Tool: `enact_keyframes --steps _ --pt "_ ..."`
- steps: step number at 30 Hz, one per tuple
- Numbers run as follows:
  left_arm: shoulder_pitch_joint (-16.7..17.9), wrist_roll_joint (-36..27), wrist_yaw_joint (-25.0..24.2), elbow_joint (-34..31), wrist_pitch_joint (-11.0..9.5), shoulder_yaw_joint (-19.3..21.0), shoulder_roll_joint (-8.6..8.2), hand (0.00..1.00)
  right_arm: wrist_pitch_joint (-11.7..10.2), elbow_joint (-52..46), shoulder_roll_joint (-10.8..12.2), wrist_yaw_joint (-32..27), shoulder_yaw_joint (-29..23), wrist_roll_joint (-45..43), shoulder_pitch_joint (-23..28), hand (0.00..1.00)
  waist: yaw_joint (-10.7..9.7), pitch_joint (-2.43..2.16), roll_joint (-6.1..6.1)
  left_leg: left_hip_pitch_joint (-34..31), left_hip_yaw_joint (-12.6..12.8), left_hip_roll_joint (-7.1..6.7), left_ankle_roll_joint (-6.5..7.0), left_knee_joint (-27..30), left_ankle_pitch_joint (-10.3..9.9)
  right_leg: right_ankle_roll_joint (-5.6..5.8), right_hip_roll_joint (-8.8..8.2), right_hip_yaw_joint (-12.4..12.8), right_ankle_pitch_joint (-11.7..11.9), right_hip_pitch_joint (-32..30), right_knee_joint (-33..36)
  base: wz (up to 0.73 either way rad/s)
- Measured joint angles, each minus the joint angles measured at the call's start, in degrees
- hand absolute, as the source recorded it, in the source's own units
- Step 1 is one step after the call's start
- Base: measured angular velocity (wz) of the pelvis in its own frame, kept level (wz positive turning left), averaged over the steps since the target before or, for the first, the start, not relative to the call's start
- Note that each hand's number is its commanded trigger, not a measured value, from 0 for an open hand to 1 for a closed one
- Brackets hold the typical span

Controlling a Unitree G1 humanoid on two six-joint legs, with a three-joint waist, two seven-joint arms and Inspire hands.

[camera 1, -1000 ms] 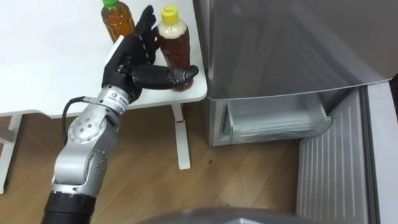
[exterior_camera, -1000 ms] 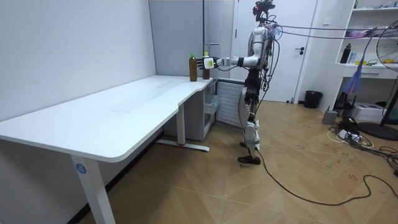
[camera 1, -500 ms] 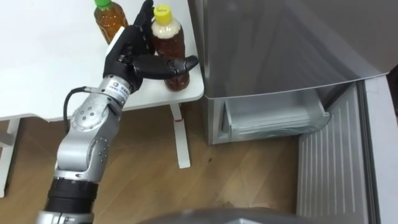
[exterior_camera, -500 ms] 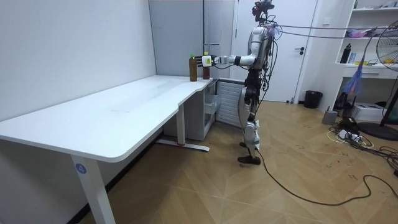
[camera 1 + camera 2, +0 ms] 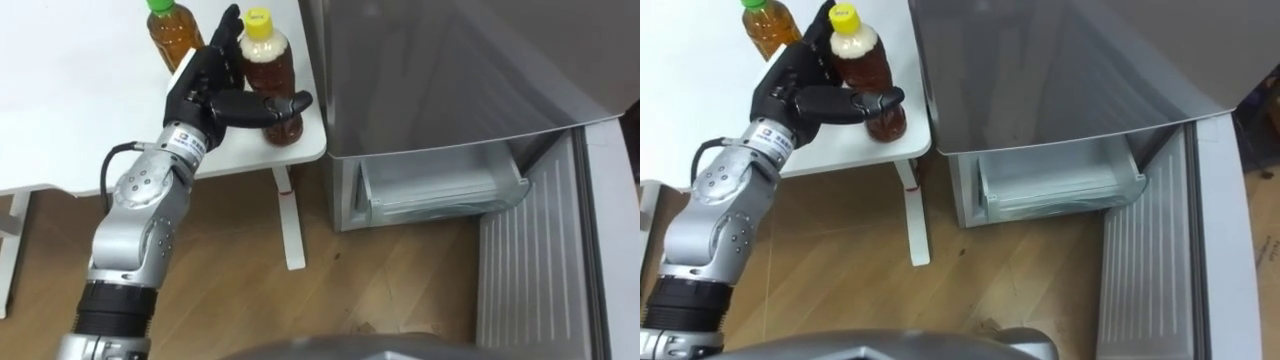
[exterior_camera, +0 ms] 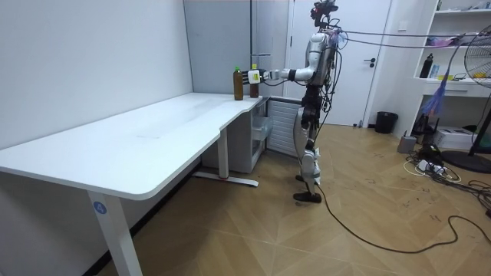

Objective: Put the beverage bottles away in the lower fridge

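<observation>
A tea bottle with a yellow cap (image 5: 272,62) stands at the near right corner of the white table (image 5: 80,110). My left hand (image 5: 205,88) is open around it: the thumb lies across the bottle's front and the fingers rise behind it. A second tea bottle with a green cap (image 5: 166,34) stands just to its left, behind the hand. In the room view I stand beside the table's far end with the left arm stretched out to the bottles (image 6: 253,81). To the right is the grey fridge (image 5: 450,70), its lower compartment (image 5: 440,190) open.
The lower fridge's door (image 5: 540,270) hangs open at the right, ribbed on the inside. A clear drawer shows inside the compartment. A white table leg (image 5: 290,215) stands on the wooden floor between the table and the fridge.
My left hand has drawn in on the yellow-capped bottle, fingers nearer its back and thumb tighter across its front. The bottle still stands on the table.
</observation>
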Motion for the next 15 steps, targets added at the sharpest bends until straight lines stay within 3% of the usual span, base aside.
enact_keyframes --steps 15 --pt "-1.47 -1.75 0.9 1.91 -0.01 -0.75 -0.02 0.0 0.01 0.77 0.12 0.71 0.09 0.39 -0.01 0.0 -0.26 -0.23 0.33 0.02 0.0 0.01 0.0 0.01 0.0 -0.01 0.06 -0.15 0.01 0.03 0.13 0.0"
